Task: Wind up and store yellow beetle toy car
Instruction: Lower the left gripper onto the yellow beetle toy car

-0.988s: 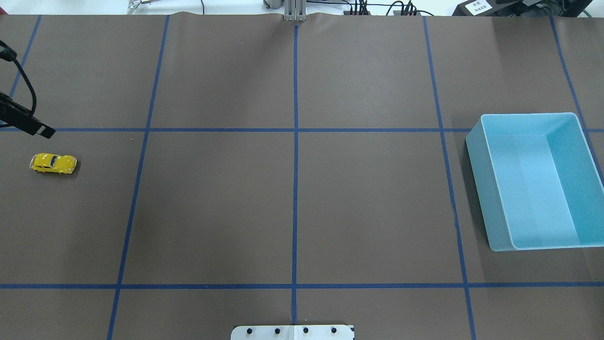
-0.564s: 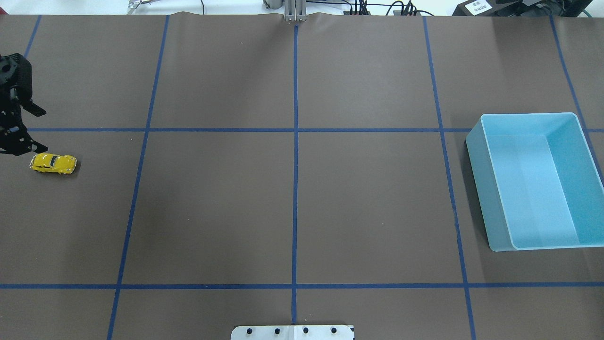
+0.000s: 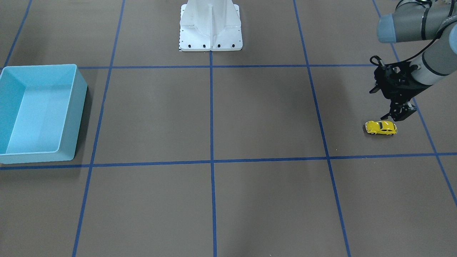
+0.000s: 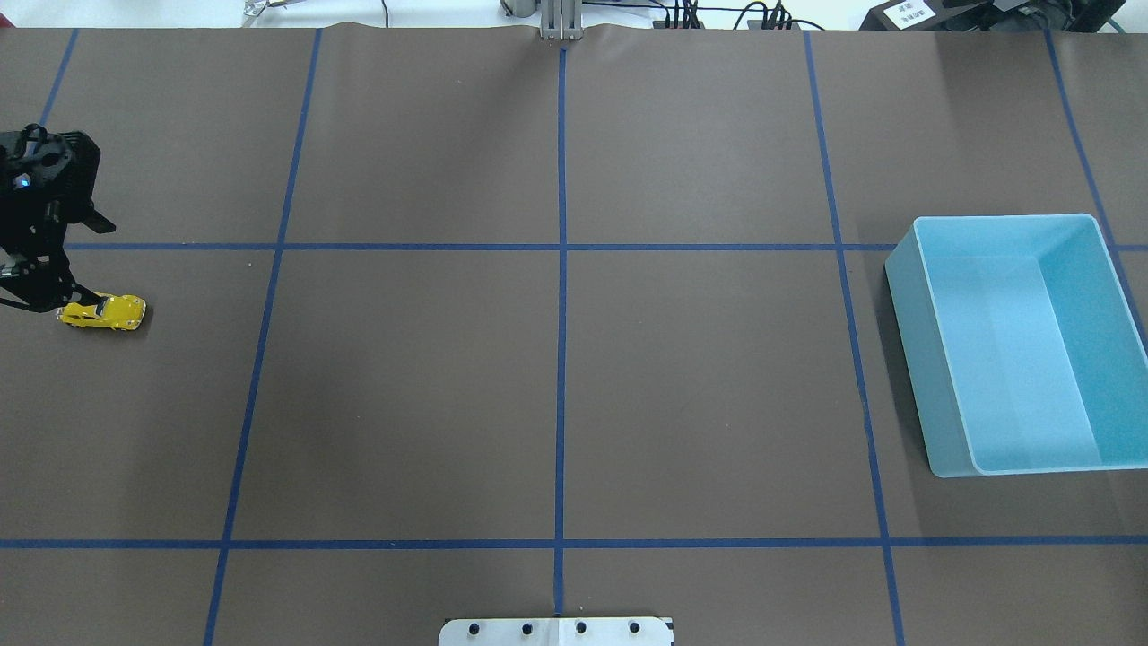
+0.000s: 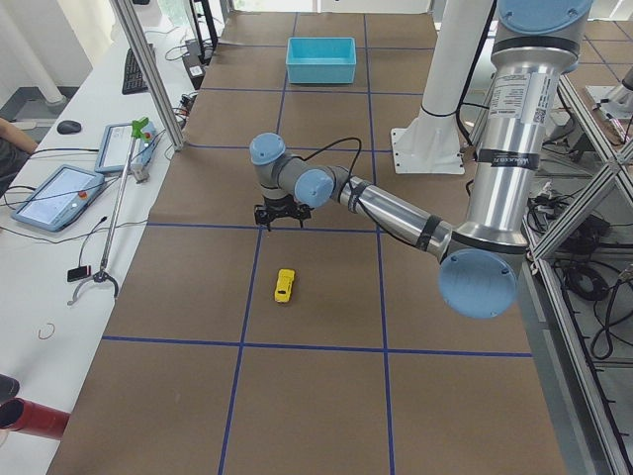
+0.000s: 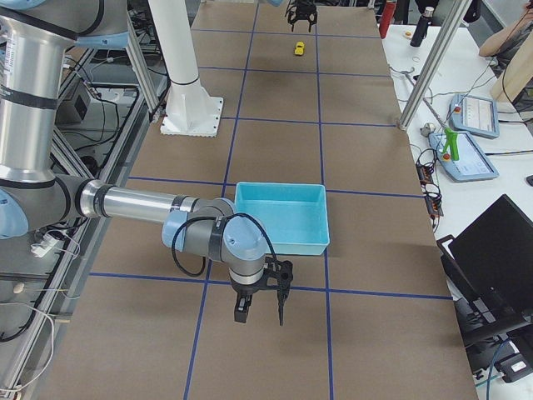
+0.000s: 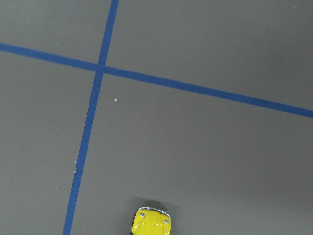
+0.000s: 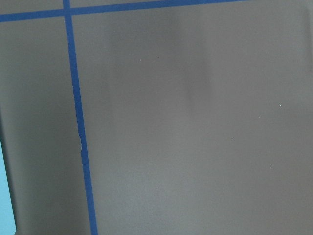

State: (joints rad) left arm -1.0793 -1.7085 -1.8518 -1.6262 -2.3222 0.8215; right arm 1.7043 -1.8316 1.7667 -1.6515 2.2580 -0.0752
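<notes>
Overhead exterior: brown table (image 4: 404,386) with a blue tape grid. Left arm (image 3: 428,64) comes in at the 9 o'clock side. Right arm (image 6: 133,202) shows only in exterior right, wrist pointing down at the mat. Light blue bin (image 4: 926,359) sits at the table's 3 o'clock. Left gripper (image 5: 281,222): fingers spread, gripping nothing, pointing down and hanging above the mat. Right gripper (image 6: 260,317): at the bin's 7 o'clock in exterior right, apart from it; the fingers are spread. Yellow beetle toy car (image 4: 103,311) stands on its wheels at the table's 9 o'clock, well apart from the bin. In exterior front-facing the left gripper is near the car's 1 o'clock; exterior left shows a gap between them, no contact. Left wrist cam catches only one end of the car, at the 6 o'clock edge.
</notes>
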